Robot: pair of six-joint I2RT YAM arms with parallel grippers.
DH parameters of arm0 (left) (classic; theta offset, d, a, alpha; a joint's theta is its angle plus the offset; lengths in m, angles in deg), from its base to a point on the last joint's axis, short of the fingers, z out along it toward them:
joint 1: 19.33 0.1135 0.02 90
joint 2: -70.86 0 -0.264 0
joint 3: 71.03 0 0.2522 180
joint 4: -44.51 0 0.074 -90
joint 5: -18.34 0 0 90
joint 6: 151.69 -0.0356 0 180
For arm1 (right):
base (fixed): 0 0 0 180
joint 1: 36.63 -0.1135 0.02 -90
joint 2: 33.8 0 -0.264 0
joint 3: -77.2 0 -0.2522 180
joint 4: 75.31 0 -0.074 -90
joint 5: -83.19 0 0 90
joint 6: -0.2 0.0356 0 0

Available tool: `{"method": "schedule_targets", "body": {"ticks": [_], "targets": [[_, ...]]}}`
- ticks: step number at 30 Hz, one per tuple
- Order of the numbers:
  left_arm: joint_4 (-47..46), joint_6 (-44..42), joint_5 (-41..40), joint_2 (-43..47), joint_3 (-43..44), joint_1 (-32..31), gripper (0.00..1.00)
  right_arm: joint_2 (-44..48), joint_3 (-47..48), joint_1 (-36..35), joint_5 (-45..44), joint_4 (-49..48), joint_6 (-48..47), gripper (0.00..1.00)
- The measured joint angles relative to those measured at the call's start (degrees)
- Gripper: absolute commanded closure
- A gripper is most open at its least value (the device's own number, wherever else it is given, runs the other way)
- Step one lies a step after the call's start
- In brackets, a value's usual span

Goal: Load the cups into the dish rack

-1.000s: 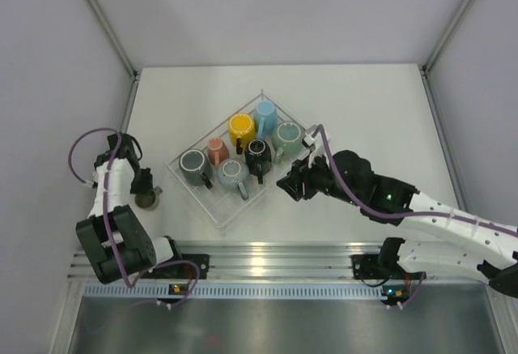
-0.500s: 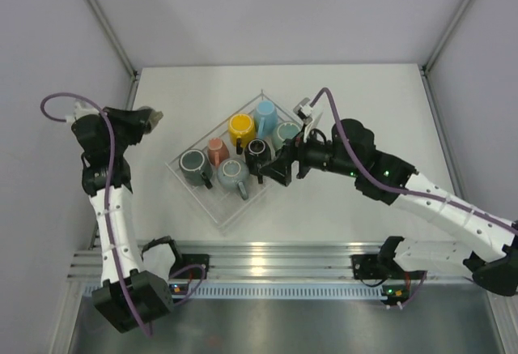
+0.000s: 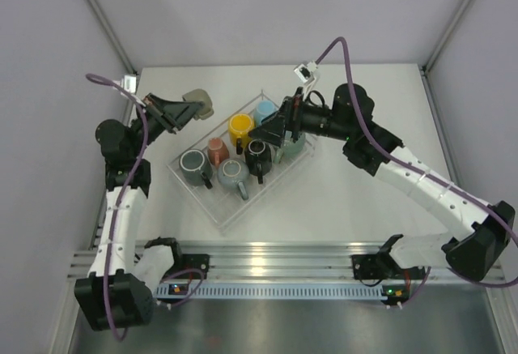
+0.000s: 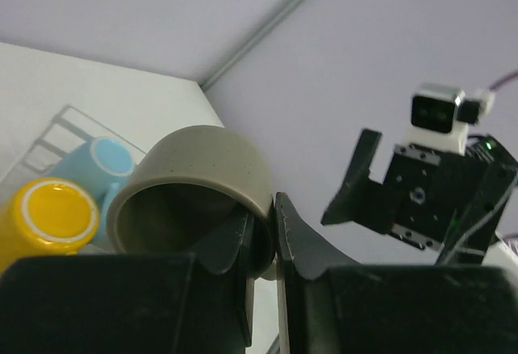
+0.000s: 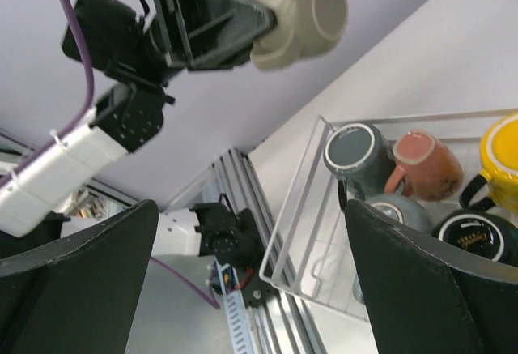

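Left gripper (image 3: 186, 110) is clamped on the wall of the small olive mug (image 3: 199, 103), one finger inside the mouth and one outside, while the right gripper (image 3: 272, 130) hangs spread wide and empty over the dish rack's far end; the dish rack (image 3: 227, 211), clear plastic and by far the biggest thing, sits angled on the table (image 3: 364, 103) with seven mugs crowded in it; at the rack's left corner stands the dark grey-green mug (image 3: 193, 164), a pale teal-green mug (image 3: 231, 174) just beside it toward the rack's near corner, and a pale green mug (image 3: 291, 145) half hidden under the right gripper; the yellow mug (image 3: 241, 127) and light blue mug (image 3: 265, 112) stand along the rack's far-left wall, the black mug (image 3: 257, 155) upside down with its dark base showing near the rack's middle, the salmon pink mug (image 3: 216, 150) between grey-green and yellow; the olive mug, smallest of all, is tipped on its side in the air just outside the rack's far-left wall, not yet loaded; a pinch on one thin wall could let it swivel or slip, dropping it onto the yellow or blue mug; the bare slots appear to lie along the rack's near-right side, so the carry would pass over the crowd and close to the right gripper, where a clash is possible; no brand, label or legible writing shows.
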Motion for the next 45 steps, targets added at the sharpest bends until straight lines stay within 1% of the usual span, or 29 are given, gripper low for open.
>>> {"method": "schedule_targets", "body": {"ticks": [2,6,10,14,27,32,38,45], "targets": [[-4.1,0.2,1.6,0.0,-1.0,-3.4,1.0,-0.9,0.0,0.3,0.3,-3.8,2.9,0.0],[-9.2,0.2,4.2,0.0,-1.6,-8.7,1.0,-2.8,-0.1,0.7,0.5,-10.9,8.4,0.01],[-12.5,-0.4,5.7,0.6,-1.6,-12.5,1.0,-4.1,-0.3,1.1,0.9,-17.0,12.9,0.01],[-15.0,-0.7,7.0,1.1,-1.6,-14.7,1.0,-5.0,-0.5,1.1,1.4,-21.8,16.0,0.0],[-17.0,-4.0,7.7,1.6,-1.5,-19.7,1.0,-8.0,-0.5,1.2,2.5,-24.3,20.1,0.01],[-17.0,-5.1,7.7,1.6,-1.0,-21.4,1.0,-9.0,-0.6,1.2,4.2,-27.3,22.2,0.11],[-17.3,-6.2,7.7,1.6,-0.2,-21.9,1.0,-9.3,-1.9,1.1,5.5,-30.4,24.3,0.2],[-17.4,-7.4,7.7,1.6,-0.2,-22.4,1.0,-9.3,-3.9,0.9,6.3,-33.1,26.4,0.21]]}}
